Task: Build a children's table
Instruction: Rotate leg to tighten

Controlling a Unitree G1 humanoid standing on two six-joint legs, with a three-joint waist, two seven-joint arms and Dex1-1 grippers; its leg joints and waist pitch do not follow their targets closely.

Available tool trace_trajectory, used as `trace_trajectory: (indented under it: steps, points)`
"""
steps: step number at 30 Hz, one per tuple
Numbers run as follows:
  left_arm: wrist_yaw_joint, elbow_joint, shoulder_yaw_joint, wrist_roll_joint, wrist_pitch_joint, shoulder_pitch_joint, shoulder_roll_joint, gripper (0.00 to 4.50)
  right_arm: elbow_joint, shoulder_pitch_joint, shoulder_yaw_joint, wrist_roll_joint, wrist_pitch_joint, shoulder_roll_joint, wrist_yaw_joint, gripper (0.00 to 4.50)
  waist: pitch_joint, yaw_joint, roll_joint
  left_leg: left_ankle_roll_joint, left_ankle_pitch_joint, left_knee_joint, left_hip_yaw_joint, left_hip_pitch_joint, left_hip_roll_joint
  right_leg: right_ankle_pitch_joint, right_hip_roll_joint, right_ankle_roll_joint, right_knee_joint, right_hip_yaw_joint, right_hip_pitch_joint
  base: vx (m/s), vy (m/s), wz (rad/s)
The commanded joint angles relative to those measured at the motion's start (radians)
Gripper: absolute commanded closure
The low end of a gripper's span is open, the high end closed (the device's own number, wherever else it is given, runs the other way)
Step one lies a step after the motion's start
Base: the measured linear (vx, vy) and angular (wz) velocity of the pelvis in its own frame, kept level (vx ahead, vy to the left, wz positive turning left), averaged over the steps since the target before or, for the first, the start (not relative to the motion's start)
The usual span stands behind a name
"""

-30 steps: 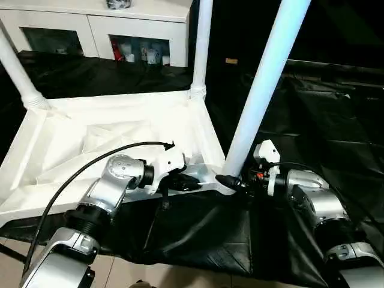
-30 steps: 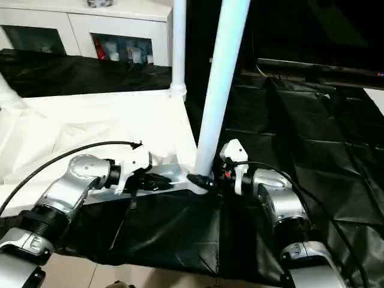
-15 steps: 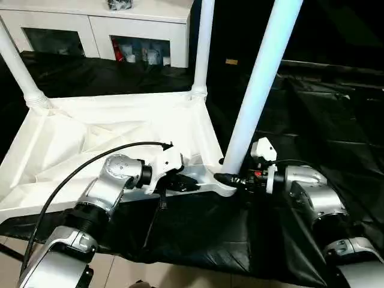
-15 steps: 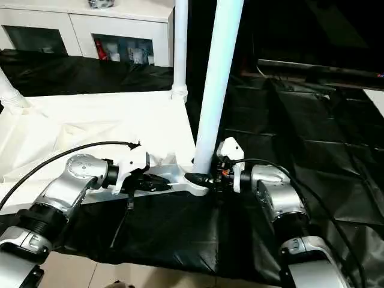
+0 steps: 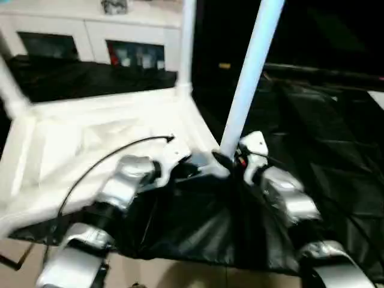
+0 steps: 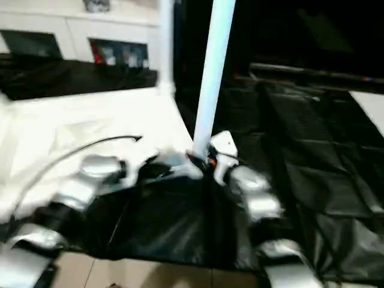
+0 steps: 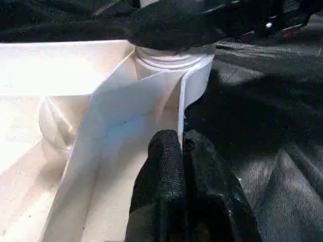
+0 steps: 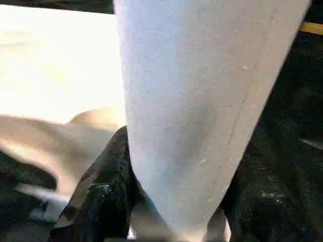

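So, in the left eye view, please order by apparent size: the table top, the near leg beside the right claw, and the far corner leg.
1. Table top, largest.
2. Near leg.
3. Far corner leg, smallest.
The near leg stands closer to the camera, so the two legs may really be alike.

Both head views are smeared by motion blur, so the silver forearms and the near corner of the upturned white plastic table top [image 5: 90,129] lose their edges. The tall white tapered leg [image 5: 247,78] at that corner runs out past the top edge, as does the far leg [image 5: 186,45]. A third leg [image 5: 11,90] is cut by the left edge. Items behind the glass doors of the white cabinet [image 5: 129,51] are too blurred to identify. In the right wrist view the leg hides the corner socket.
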Motion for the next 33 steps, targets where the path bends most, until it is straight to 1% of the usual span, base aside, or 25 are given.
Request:
trace_trajectory:
  steps: [1,2,3,5,6,7,8,10,11,12,13,14,16,18,19,20,21,22,24,25,26,28,30,32,33]
  points:
    - [0.056,0.026,-0.029,-0.002,0.002,-0.039,-0.055,4.5,0.044,0.01,0.09,-0.037,-0.004,0.099,0.045,2.52,-0.045,-0.002,-0.004,-0.007,-0.421,-0.08,-0.019,0.007,0.021,-0.547,-0.053,-0.091,-0.093,0.025,0.023,0.0,0.0,0.0]
    - [0.054,0.028,-0.031,-0.002,0.003,-0.04,-0.056,4.5,0.046,0.008,0.089,-0.038,-0.01,0.103,0.04,1.98,-0.043,-0.001,-0.004,-0.005,-0.425,-0.082,-0.018,0.008,0.02,-0.531,-0.051,-0.096,-0.095,0.027,0.021,0.0,0.0,0.0]
    - [0.03,0.025,-0.044,0.011,-0.013,-0.042,-0.043,4.5,0.05,-0.001,0.075,-0.034,-0.014,0.103,0.027,1.98,-0.043,0.001,-0.014,0.0,-0.431,-0.081,-0.017,0.008,0.019,-0.536,-0.052,-0.097,-0.094,0.027,0.02,0.0,0.0,0.0]
    - [-0.008,0.013,-0.048,0.013,-0.026,-0.043,-0.014,4.5,0.041,-0.004,0.061,-0.02,-0.017,0.094,0.049,1.76,-0.042,0.002,-0.01,0.002,-0.439,-0.08,-0.017,0.012,0.019,-0.548,-0.054,-0.097,-0.097,0.029,0.016,0.0,0.0,0.0]
    - [-0.024,0.01,-0.044,0.015,-0.022,-0.044,0.001,4.5,0.043,-0.007,0.055,-0.016,-0.026,0.086,0.064,1.66,-0.043,0.002,-0.007,-0.002,-0.43,-0.083,-0.019,0.007,0.02,-0.538,-0.055,-0.098,-0.094,0.029,0.022,0.0,0.0,0.0]
    - [-0.046,0.008,-0.046,0.022,-0.026,-0.044,0.021,4.5,0.046,-0.008,0.049,-0.007,-0.037,0.069,0.094,1.56,-0.044,0.005,0.01,-0.008,-0.429,-0.084,-0.021,0.008,0.021,-0.511,-0.056,-0.106,-0.092,0.031,0.022,0.0,0.0,0.0]
    - [-0.066,0.002,-0.049,0.023,-0.031,-0.042,0.036,4.5,0.035,-0.004,0.05,0.003,-0.035,0.056,0.126,1.47,-0.044,0.001,0.002,-0.008,-0.43,-0.085,-0.018,0.007,0.022,-0.492,-0.053,-0.111,-0.094,0.031,0.022,0.0,0.0,0.0]
    - [-0.104,-0.011,-0.053,0.021,-0.035,-0.038,0.061,4.5,0.008,0.005,0.052,0.022,-0.029,0.032,0.188,1.29,-0.046,0.001,0.014,-0.01,-0.425,-0.085,-0.019,0.003,0.022,-0.417,-0.05,-0.138,-0.083,0.032,0.029,0.0,0.0,0.0]
    - [-0.138,-0.016,-0.057,0.017,-0.054,-0.034,0.078,4.5,-0.012,0.013,0.06,0.032,-0.026,0.01,0.234,1.19,-0.048,0.004,0.028,-0.008,-0.413,-0.084,-0.018,0.006,0.021,-0.364,-0.048,-0.158,-0.078,0.034,0.031,0.0,0.0,0.0]
    - [-0.156,-0.018,-0.063,0.015,-0.065,-0.032,0.084,4.5,-0.024,0.02,0.064,0.037,-0.025,-0.01,0.268,1.19,-0.048,0.002,0.022,-0.001,-0.399,-0.081,-0.013,0.006,0.022,-0.314,-0.045,-0.182,-0.074,0.036,0.031,0.0,0.0,0.0]
    - [-0.175,-0.016,-0.07,0.015,-0.072,-0.031,0.091,4.5,-0.036,0.029,0.07,0.041,-0.021,-0.038,0.312,1.01,-0.05,0.006,0.031,0.0,-0.39,-0.08,-0.013,0.009,0.021,-0.292,-0.044,-0.192,-0.072,0.035,0.035,0.0,0.0,0.0]
    - [-0.181,-0.016,-0.074,0.015,-0.072,-0.03,0.091,4.5,-0.041,0.034,0.071,0.043,-0.019,-0.052,0.332,0.92,-0.05,0.007,0.024,0.01,-0.367,-0.076,-0.008,0.008,0.022,-0.251,-0.042,-0.214,-0.067,0.037,0.036,0.0,0.0,0.0]
    - [-0.239,-0.036,-0.089,0.002,-0.059,-0.025,0.103,4.5,-0.08,0.058,0.08,0.044,0.01,-0.129,0.422,0.78,-0.051,0.013,0.033,0.026,-0.328,-0.072,-0.005,0.006,0.02,-0.197,-0.041,-0.241,-0.062,0.037,0.043,0.05,-0.013,0.06]
    - [-0.275,-0.05,-0.093,-0.011,-0.066,-0.022,0.11,4.5,-0.099,0.069,0.08,0.047,0.024,-0.171,0.487,0.78,-0.058,0.022,0.041,0.047,-0.251,-0.064,-0.001,0.003,0.021,-0.091,-0.04,-0.278,-0.049,0.036,0.05,0.027,-0.004,0.02]
    - [-0.315,-0.064,-0.099,-0.024,-0.076,-0.013,0.117,4.5,-0.119,0.078,0.08,0.058,0.033,-0.207,0.547,0.78,-0.059,0.024,0.039,0.053,-0.229,-0.062,-0.001,-0.001,0.021,-0.068,-0.039,-0.284,-0.044,0.034,0.053,0.0,0.0,0.0]
    - [-0.338,-0.072,-0.102,-0.032,-0.082,-0.008,0.122,4.5,-0.131,0.082,0.079,0.065,0.038,-0.227,0.58,0.78,-0.061,0.03,0.047,0.071,-0.204,-0.057,0.002,-0.001,0.02,-0.025,-0.035,-0.295,-0.042,0.033,0.057,0.0,0.0,0.0]
    - [-0.371,-0.084,-0.108,-0.042,-0.091,-0.001,0.126,4.5,-0.144,0.085,0.077,0.076,0.048,-0.252,0.619,0.78,-0.062,0.035,0.046,0.081,-0.188,-0.053,0.003,-0.001,0.02,-0.006,-0.036,-0.303,-0.036,0.033,0.057,0.0,0.0,0.0]
    - [-0.379,-0.087,-0.111,-0.044,-0.091,-0.001,0.124,4.5,-0.145,0.084,0.074,0.081,0.052,-0.261,0.632,0.78,-0.063,0.042,0.049,0.095,-0.172,-0.051,0.005,-0.001,0.02,0.001,-0.038,-0.312,-0.035,0.032,0.055,0.0,0.0,0.0]
    - [-0.405,-0.095,-0.119,-0.045,-0.09,0.009,0.14,4.5,-0.151,0.08,0.074,0.092,0.065,-0.276,0.664,0.78,-0.061,0.045,0.052,0.095,-0.181,-0.054,0.005,-0.001,0.024,-0.04,-0.04,-0.309,-0.038,0.03,0.053,0.0,0.0,0.0]
    - [-0.42,-0.103,-0.119,-0.05,-0.081,0.016,0.153,4.5,-0.147,0.074,0.08,0.093,0.071,-0.285,0.678,0.78,-0.06,0.046,0.064,0.088,-0.195,-0.055,0.003,0.001,0.024,-0.062,-0.041,-0.306,-0.039,0.03,0.052,0.0,0.0,0.0]
    - [-0.43,-0.109,-0.118,-0.054,-0.074,0.021,0.161,4.5,-0.144,0.071,0.085,0.093,0.075,-0.291,0.687,0.94,-0.058,0.044,0.06,0.073,-0.226,-0.058,0.003,0.002,0.026,-0.1,-0.041,-0.299,-0.044,0.029,0.053,0.0,0.0,0.0]
    - [-0.444,-0.107,-0.117,-0.052,-0.088,0.033,0.181,4.5,-0.141,0.065,0.093,0.083,0.057,-0.294,0.689,1.14,-0.054,0.04,0.068,0.049,-0.279,-0.061,0.003,0.006,0.025,-0.168,-0.039,-0.283,-0.053,0.03,0.047,0.0,0.0,0.0]
    - [-0.452,-0.106,-0.117,-0.052,-0.1,0.04,0.193,4.5,-0.153,0.067,0.093,0.084,0.054,-0.29,0.687,1.2,-0.055,0.036,0.063,0.039,-0.286,-0.063,0.001,0.004,0.023,-0.197,-0.04,-0.268,-0.054,0.03,0.051,0.0,0.0,0.0]
    - [-0.462,-0.109,-0.113,-0.056,-0.105,0.05,0.207,4.5,-0.175,0.073,0.092,0.09,0.059,-0.281,0.689,1.37,-0.055,0.032,0.068,0.035,-0.282,-0.063,0.0,0.003,0.022,-0.2,-0.038,-0.261,-0.055,0.031,0.05,0.0,0.0,0.0]
    - [-0.465,-0.112,-0.11,-0.057,-0.105,0.054,0.213,4.5,-0.189,0.076,0.092,0.095,0.062,-0.277,0.696,1.41,-0.056,0.03,0.058,0.038,-0.274,-0.063,0.001,0.0,0.022,-0.193,-0.038,-0.259,-0.053,0.03,0.053,0.0,0.0,0.0]
